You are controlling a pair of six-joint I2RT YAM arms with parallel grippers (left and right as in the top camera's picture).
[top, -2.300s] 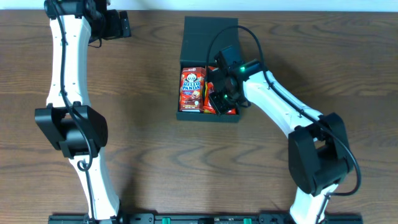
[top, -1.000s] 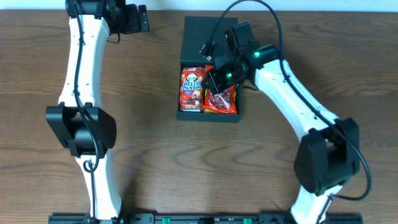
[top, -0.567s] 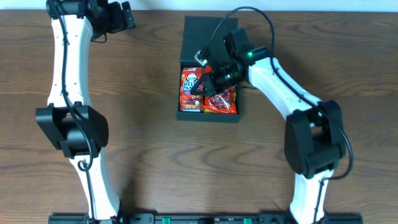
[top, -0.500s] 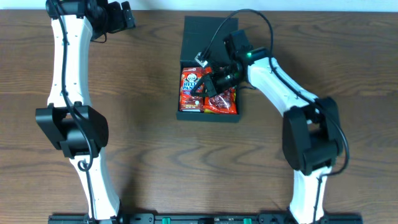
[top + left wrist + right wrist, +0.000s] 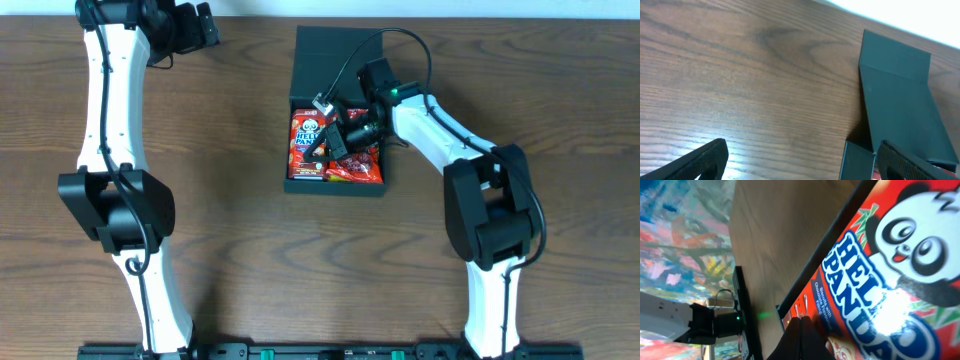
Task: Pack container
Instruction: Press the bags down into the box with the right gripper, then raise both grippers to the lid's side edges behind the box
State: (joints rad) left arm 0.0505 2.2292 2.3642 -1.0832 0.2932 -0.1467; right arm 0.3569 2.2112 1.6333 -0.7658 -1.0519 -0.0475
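Note:
The dark teal container [image 5: 336, 188] lies at the table's middle back with its flap lid [image 5: 338, 58] folded open behind it. Inside lie a red Hello Panda pack [image 5: 306, 150] on the left and a red snack pack [image 5: 362, 166] on the right. My right gripper [image 5: 322, 148] is shut with nothing in it, its tips low over the Hello Panda pack [image 5: 875, 280]. The closed fingertips [image 5: 801, 323] point at the pack's lower edge by the container wall [image 5: 815, 266]. My left gripper [image 5: 205, 24] stands open at the back left, away from the container [image 5: 858, 161].
Brown wooden table [image 5: 230, 200] all round the container. The lid [image 5: 900, 100] shows to the right in the left wrist view. The left arm's base link [image 5: 115, 205] stands at the left, the right arm's [image 5: 490, 215] at the right.
My right gripper, still shut, has moved from over the right snack pack leftward over the Hello Panda pack. The left arm swung slightly left a second ago and has barely moved since.

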